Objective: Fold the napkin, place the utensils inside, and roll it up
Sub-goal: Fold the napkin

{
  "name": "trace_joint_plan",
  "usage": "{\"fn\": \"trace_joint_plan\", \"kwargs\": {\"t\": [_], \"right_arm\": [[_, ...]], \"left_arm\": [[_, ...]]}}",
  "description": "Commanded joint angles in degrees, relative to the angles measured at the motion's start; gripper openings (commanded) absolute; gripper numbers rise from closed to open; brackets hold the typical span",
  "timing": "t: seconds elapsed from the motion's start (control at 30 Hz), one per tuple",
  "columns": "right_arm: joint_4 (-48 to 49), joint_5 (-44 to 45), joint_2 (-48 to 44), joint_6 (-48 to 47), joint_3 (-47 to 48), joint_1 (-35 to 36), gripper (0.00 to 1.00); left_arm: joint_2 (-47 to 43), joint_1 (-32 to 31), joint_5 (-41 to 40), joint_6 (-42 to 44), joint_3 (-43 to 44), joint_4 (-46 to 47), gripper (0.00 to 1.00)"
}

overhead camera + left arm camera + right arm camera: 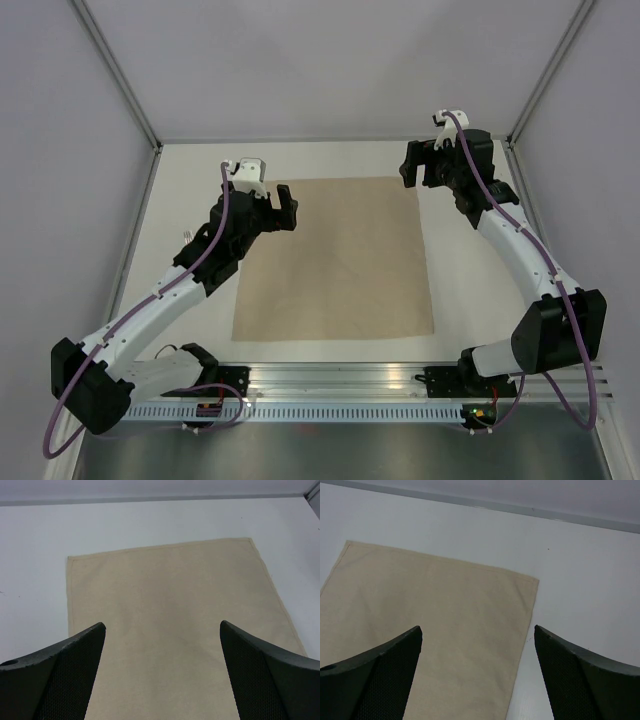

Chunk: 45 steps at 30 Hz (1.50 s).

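The plain tan cloth napkin point(335, 265) lies flat and unfolded on the white bench point(470, 290). The left claw point(272, 212) and right claw point(425, 165) hang open and empty; every step remains.

Tan napkin point(340, 265), flat and unfolded

White table point(330, 160): tan napkin point(335, 260) spread flat at centre; utensils point(187, 235) left of it, apart.

Overhead camera looks down from the near edge; both wrist cameras sit close; all share the tan cloth napkin point(335, 260).
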Motion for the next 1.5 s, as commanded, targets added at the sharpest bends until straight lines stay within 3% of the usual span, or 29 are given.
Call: {"fn": "trace_joint_plan", "kwargs": {"t": [0.0,0.37,0.77,1.0,1.23,1.37,1.47], "right_arm": [[0.9,-0.3,-1.4,-0.3,0.3,0.0,0.98],[-1.7,-1.4,-1.5,-1.1,1.8,-0.1,0.98],[-6.3,0.4,-1.9,-0.5,5.9,-4.5,0.98],[-10.4,-1.9,-3.4,-0.1,8.8,-12.3,0.95],[-12.1,-0.9,-8.2,-0.8,7.5,-14.6,0.94],[-13.0,-0.4,-8.6,-0.8,7.5,-14.6,0.93],[-13.9,-0.5,-8.5,-0.7,7.6,-14.6,0.93]], "left_arm": [[0.1,0.0,1.1,2.3,0.2,1.2,1.0],[1.3,-0.9,3.1,3.4,1.2,1.3,1.0],[22.8,-26.7,-12.5,4.3,9.3,5.5,0.97],[37.1,-40.0,-14.0,5.0,16.6,11.5,0.95],[46.3,-47.0,-10.8,3.8,22.8,12.8,0.91],[49.5,-48.6,-7.3,1.8,25.0,12.7,0.8],[52.1,-49.5,-7.1,0.9,26.4,12.3,0.78]]}}
